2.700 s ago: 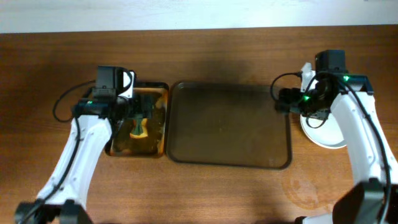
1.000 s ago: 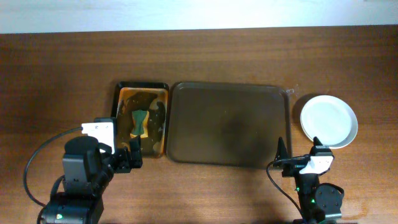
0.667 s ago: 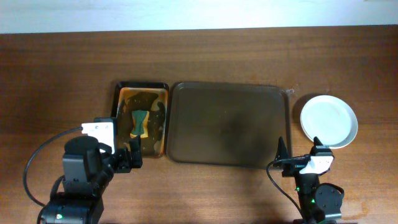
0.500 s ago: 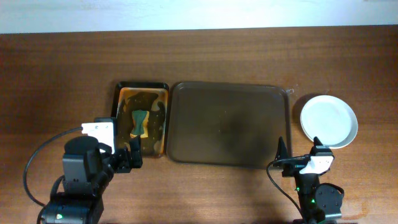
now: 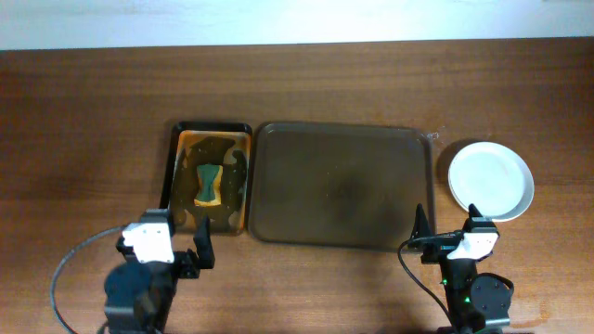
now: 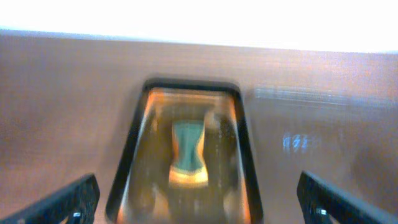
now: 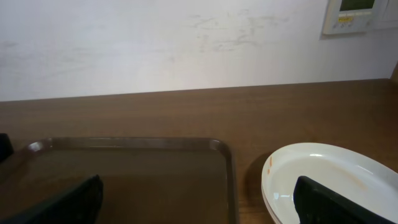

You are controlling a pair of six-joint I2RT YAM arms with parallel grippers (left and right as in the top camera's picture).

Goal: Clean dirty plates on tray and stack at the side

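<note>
Soaking in the small tray's [image 5: 212, 124] amber liquid [image 5: 232, 199] lies a sponge [image 5: 208, 185]; stacked plates [image 5: 491, 180] sit beside the brown tray [image 5: 343, 186] on the wooden desk [image 5: 93, 111]; left gripper [image 6: 198, 186] and right gripper [image 7: 198, 186] released.

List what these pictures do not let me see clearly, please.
- How many plates: overhead shows only the top one; right wrist view cuts them at its bottom edge.
- Surface of the sponge: left wrist view is blurred.
- Near rim of the tray: cut off in right wrist view.
</note>
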